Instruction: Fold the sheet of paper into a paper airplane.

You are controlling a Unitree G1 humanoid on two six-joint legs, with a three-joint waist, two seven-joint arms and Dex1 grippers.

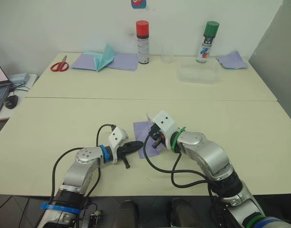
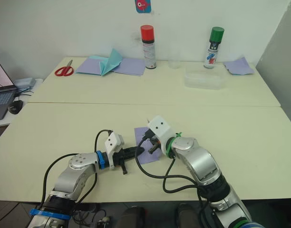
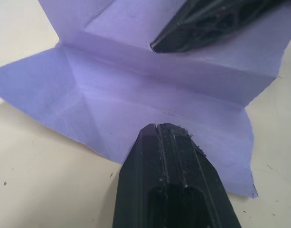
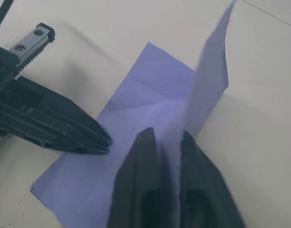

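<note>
Head views. Sheet of paper (image 1: 146, 135): pale lavender, on the near table around its middle, between the two arms; most of it lies flat, its right part stands up as a flap. Left gripper (image 1: 138, 144): at the sheet's left edge, tip on the paper, apparently to pin the flat part so it does not slide. Right gripper (image 1: 154, 138): over the sheet's right side, holding the raised flap. Far table, well apart: red scissors (image 1: 60, 65), spare lavender sheets (image 1: 107, 61) with a teal paper shape (image 1: 103, 58), red-capped spray can (image 1: 143, 42), green-capped spray can (image 1: 207, 42), clear tray (image 1: 199, 73).

Left wrist view. Left fingers (image 3: 171, 180): pressed together, nothing between them, tip bearing down on the sheet beside its centre creases. Faint diagonal creases show.

Right wrist view. Right fingers (image 4: 140, 185): pinching the upright flap, paper running up between them. Judged purpose: lift one half over the centre crease while the other arm anchors. Airplane not yet formed; an early fold.
</note>
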